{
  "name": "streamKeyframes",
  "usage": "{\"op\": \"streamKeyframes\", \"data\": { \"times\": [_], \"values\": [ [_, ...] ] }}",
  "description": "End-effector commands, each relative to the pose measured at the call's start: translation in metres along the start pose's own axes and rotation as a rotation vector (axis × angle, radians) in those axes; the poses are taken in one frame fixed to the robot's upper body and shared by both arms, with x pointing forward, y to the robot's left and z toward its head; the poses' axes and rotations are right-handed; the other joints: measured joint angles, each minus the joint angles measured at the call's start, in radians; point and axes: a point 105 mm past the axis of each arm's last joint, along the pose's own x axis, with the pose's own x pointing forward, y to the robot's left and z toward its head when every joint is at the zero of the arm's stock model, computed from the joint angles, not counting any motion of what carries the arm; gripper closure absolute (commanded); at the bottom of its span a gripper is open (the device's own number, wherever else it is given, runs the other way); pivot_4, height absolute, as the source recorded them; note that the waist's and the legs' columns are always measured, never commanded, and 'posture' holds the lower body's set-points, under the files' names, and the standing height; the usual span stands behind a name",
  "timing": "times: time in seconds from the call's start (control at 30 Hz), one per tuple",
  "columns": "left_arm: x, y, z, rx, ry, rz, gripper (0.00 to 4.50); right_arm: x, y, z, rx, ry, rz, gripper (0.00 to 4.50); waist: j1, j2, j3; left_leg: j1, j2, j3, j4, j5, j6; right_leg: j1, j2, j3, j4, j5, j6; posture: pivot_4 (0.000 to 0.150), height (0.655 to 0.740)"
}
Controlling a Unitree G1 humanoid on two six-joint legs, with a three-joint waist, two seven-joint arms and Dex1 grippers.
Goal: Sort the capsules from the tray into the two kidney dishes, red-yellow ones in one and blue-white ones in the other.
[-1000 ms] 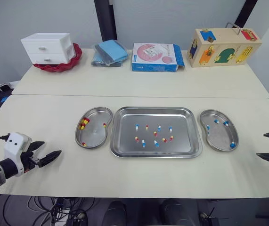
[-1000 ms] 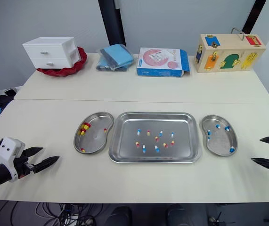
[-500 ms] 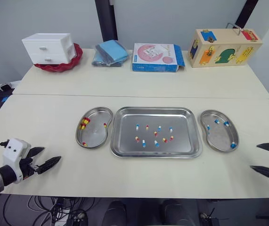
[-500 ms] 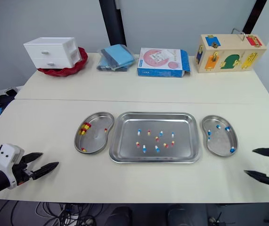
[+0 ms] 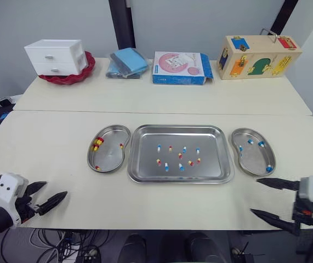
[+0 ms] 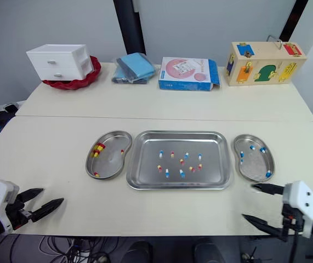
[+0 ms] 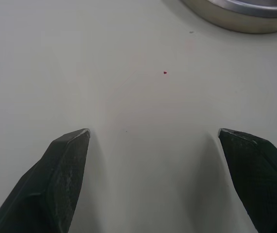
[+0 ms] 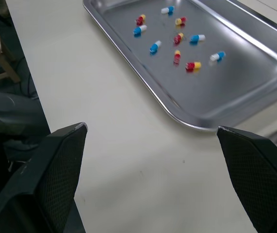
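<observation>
A steel tray (image 5: 214, 167) lies mid-table with several red-yellow and blue-white capsules (image 5: 179, 156) scattered in it. The left kidney dish (image 5: 108, 160) holds red-yellow capsules (image 5: 97, 143). The right kidney dish (image 5: 253, 160) holds blue-white capsules (image 5: 261, 144). My left gripper (image 5: 56, 188) hovers open at the table's front left corner, well short of the left dish. My right gripper (image 5: 254, 195) is open at the front edge, just in front of the right dish. In the right wrist view the tray (image 8: 220, 97) and its capsules (image 8: 178, 38) lie beyond the spread fingers (image 8: 56, 165).
Along the back of the table stand a white drawer unit (image 5: 56, 56) on a red dish, blue folded cloths (image 5: 126, 61), a blue-pink box (image 5: 179, 67) and a wooden latch box (image 5: 257, 56). A seam (image 5: 161, 112) runs across the tabletop behind the tray.
Both grippers have drawn back toward the table's front edge. The right one has also come inward from the right side. Both stay open; the capsules have not moved.
</observation>
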Motion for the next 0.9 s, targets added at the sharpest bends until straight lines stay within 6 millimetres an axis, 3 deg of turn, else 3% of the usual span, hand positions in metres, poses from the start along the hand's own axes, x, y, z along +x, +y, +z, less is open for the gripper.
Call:
{"op": "streamKeyframes", "data": {
  "times": [0.03, 0.23, 0.53, 0.63, 0.9],
  "values": [
    [-0.01, -0.01, 0.013, 0.027, -0.029, -0.006, 0.15, 0.023, 0.003, 0.009, -0.053, -0.072, 0.023, 0.0, 0.001, 0.0, 0.0, 0.0, 0.0, 0.0, 0.0, 0.0, 0.0, 0.0, 0.0, 0.0, 0.0, 0.0, 0.0, 0.15, 0.74],
    [-0.011, -0.041, 0.029, 0.049, -0.06, -0.086, 0.15, 0.041, 0.001, 0.015, -0.065, -0.135, 0.013, 0.0, 0.012, -0.001, 0.0, 0.0, 0.0, 0.0, 0.0, 0.0, 0.0, 0.0, 0.0, 0.0, 0.0, 0.0, 0.0, 0.15, 0.74],
    [0.002, -0.1, 0.048, 0.043, -0.118, -0.238, 0.15, 0.044, 0.005, 0.01, -0.056, -0.137, 0.011, 0.0, 0.021, -0.001, 0.0, 0.0, 0.0, 0.0, 0.0, 0.0, 0.0, 0.0, 0.0, 0.0, 0.0, 0.0, 0.0, 0.15, 0.74],
    [0.019, -0.125, 0.076, 0.117, -0.171, -0.372, 0.15, 0.043, 0.007, 0.009, -0.047, -0.125, 0.016, 0.0, 0.026, -0.001, 0.0, 0.0, -0.001, -0.001, 0.001, 0.0, 0.0, 0.001, 0.0, 0.0, 0.0, 0.0, 0.0, 0.15, 0.74],
    [0.066, -0.141, 0.125, 0.26, -0.226, -0.504, 0.15, 0.042, 0.011, 0.009, -0.033, -0.11, 0.018, 0.0, 0.024, 0.0, 0.0, 0.0, -0.001, -0.002, 0.002, 0.0, 0.0, 0.001, 0.001, -0.001, 0.0, 0.0, 0.0, 0.15, 0.74]
  ]
}}
